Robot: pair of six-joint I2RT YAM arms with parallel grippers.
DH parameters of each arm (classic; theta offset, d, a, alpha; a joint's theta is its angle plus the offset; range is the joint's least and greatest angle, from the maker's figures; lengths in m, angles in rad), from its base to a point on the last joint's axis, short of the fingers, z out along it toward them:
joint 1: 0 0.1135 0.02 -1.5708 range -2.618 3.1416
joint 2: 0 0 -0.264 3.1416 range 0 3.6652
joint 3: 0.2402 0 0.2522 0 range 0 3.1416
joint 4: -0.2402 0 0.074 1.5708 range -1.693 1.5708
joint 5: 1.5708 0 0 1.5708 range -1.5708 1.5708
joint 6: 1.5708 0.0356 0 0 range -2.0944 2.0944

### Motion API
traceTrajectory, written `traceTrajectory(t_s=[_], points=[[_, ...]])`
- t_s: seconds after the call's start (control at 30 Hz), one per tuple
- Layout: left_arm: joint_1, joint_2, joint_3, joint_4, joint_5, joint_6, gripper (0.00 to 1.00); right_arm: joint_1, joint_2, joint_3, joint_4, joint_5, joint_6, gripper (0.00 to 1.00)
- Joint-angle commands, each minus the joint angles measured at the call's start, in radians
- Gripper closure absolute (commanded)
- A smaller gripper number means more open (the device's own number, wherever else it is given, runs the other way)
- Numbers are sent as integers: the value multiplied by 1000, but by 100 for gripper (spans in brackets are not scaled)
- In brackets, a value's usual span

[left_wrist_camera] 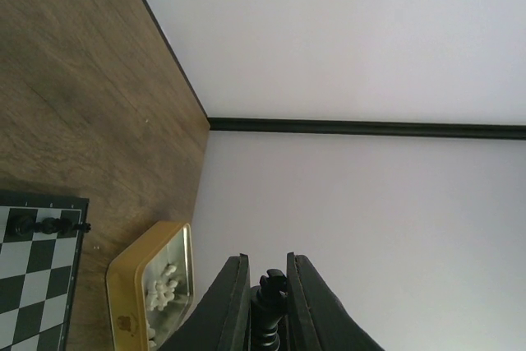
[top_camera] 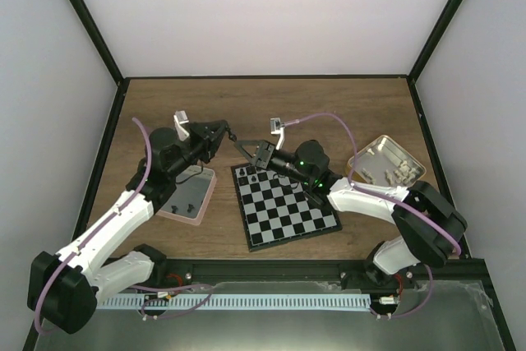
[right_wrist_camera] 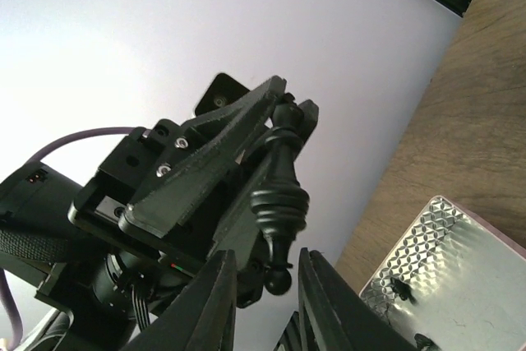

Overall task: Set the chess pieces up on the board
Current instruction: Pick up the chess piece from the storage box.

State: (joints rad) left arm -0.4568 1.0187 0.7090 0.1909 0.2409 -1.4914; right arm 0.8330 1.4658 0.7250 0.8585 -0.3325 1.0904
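Left end effector (right_wrist_camera: 289, 100) is clamped on a black turned chess piece (right_wrist_camera: 281, 195), held in the air near the black-and-grey checkered board (top_camera: 288, 211); right end effector (right_wrist_camera: 266, 254) stands narrowly apart around its round tip, not yet pinching. Letting go before that grip seats could drop it onto the brown wooden surface (top_camera: 329, 113)

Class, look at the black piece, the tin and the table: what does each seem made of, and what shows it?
Piece: glossy black, likely plastic; soft highlights on its rings. Tin: metal; yellow painted rim, shiny inside. Table: wood or laminate; visible grain.
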Motion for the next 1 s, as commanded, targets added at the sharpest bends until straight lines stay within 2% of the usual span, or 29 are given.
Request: traceTrajectory(t_s=[0.0,0.3,0.5,0.63,0.73,0.97], points=[[3,-4,-17,28,5,-13,92,6,10,47,31,11,0,79],[3,-13,-24,21,-6,-12,92,5,14,47,37,3,6,94],[3,-14,-23,14,-12,2,92,5,-1,48,3,3,9,98],[4,-34,-13,-45,-60,70,92,3,-46,27,-94,-5,-12,99],[5,-69,-4,-115,-129,184,92,-13,-105,9,-262,-23,-52,99],[7,-104,53,-263,-221,592,92,-96,-271,5,-857,-51,-187,99]])
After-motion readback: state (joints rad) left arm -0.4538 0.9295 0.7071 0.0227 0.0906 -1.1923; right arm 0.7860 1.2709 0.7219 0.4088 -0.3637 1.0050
